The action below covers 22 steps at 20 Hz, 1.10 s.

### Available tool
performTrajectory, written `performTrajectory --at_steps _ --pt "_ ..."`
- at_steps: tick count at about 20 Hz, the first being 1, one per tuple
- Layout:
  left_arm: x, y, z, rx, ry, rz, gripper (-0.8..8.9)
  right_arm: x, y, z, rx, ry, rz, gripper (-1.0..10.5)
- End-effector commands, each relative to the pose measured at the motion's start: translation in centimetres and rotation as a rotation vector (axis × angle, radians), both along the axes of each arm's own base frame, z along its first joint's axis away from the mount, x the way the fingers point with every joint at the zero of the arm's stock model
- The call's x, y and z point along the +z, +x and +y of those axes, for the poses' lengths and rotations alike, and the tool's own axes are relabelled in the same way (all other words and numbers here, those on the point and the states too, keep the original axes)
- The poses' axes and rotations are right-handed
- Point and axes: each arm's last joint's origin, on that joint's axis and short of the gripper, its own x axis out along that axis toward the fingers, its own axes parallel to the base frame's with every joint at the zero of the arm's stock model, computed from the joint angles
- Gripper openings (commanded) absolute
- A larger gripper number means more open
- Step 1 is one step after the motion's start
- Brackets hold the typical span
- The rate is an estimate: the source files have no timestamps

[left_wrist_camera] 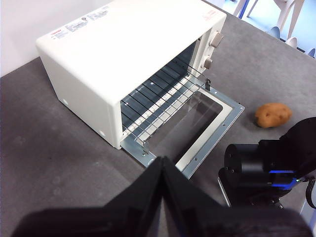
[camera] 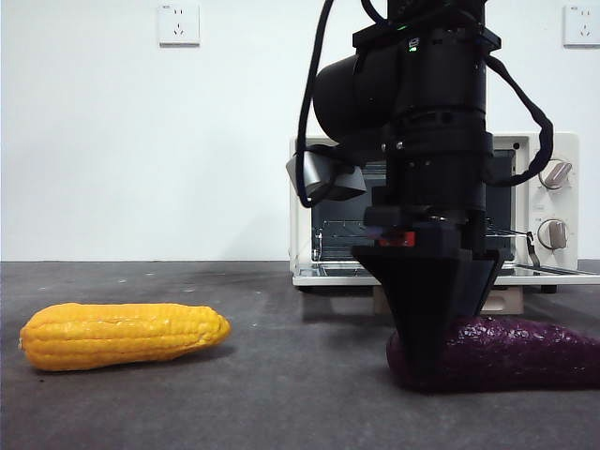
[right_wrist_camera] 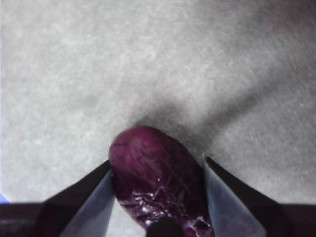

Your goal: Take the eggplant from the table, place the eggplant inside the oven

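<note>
Reaching down from above in the front view, the right pincer (camera: 431,361) is straddling the eggplant (camera: 506,352), which is lying on the bench (camera: 281,394) before the open oven (camera: 553,202), well apart from a corn cob (camera: 122,335). Left wrist view: the left pincer (left_wrist_camera: 163,165) is hanging pressed together near the oven door (left_wrist_camera: 197,123), beyond which a potato (left_wrist_camera: 272,114) is lying. Right wrist view: the jaws are standing apart, flanking the eggplant's rounded end.

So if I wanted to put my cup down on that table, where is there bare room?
Free: the table between the corn cob and the right gripper. Crowded: in front of the oven, where its door lies open and the right gripper straddles the eggplant. A potato lies beyond the door.
</note>
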Motion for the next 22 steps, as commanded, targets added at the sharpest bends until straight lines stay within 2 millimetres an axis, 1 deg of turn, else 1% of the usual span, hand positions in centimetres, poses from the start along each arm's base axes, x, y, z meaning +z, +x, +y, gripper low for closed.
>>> performTrajectory --at_steps 1,2,4,6,9,12,15,18,20,22 --pt "-0.1 0.0 0.1 -0.008 0.004 -0.005 -0.06 -1.2 -0.2 -0.1 -0.046 -0.029 0.032 0.3" --pt "-0.1 0.0 0.1 -0.008 0.004 -0.005 -0.06 -0.7 -0.1 0.0 -0.059 -0.029 0.032 0.3" --pt "-0.1 0.0 0.1 -0.008 0.004 -0.006 -0.06 1.1 0.0 0.2 -0.093 0.018 0.032 0.3" --pt "-0.1 0.0 0.1 -0.008 0.004 -0.006 -0.06 3.6 0.0 0.6 -0.137 0.145 0.038 -0.1" --pt "-0.1 0.0 0.1 -0.008 0.003 -0.007 -0.06 7.9 -0.1 0.9 -0.167 0.329 0.023 -0.1" --pt "-0.1 0.0 0.1 -0.008 0.003 -0.007 -0.06 11.2 -0.3 0.8 -0.212 0.427 -0.026 -0.1" --pt "-0.1 0.0 0.1 -0.008 0.003 -0.007 -0.06 14.4 -0.4 0.4 -0.301 0.566 -0.109 -0.1" --pt "-0.1 0.0 0.1 -0.008 0.003 -0.007 -0.06 16.7 0.0 -0.4 -0.442 0.695 -0.192 -0.1" --pt "-0.1 0.0 0.1 -0.008 0.003 -0.007 -0.06 17.3 0.6 -1.2 -0.547 0.711 -0.269 -0.1" --pt "-0.1 0.0 0.1 -0.009 0.002 -0.007 -0.06 17.6 1.3 -1.7 -0.590 0.698 -0.376 -0.1"
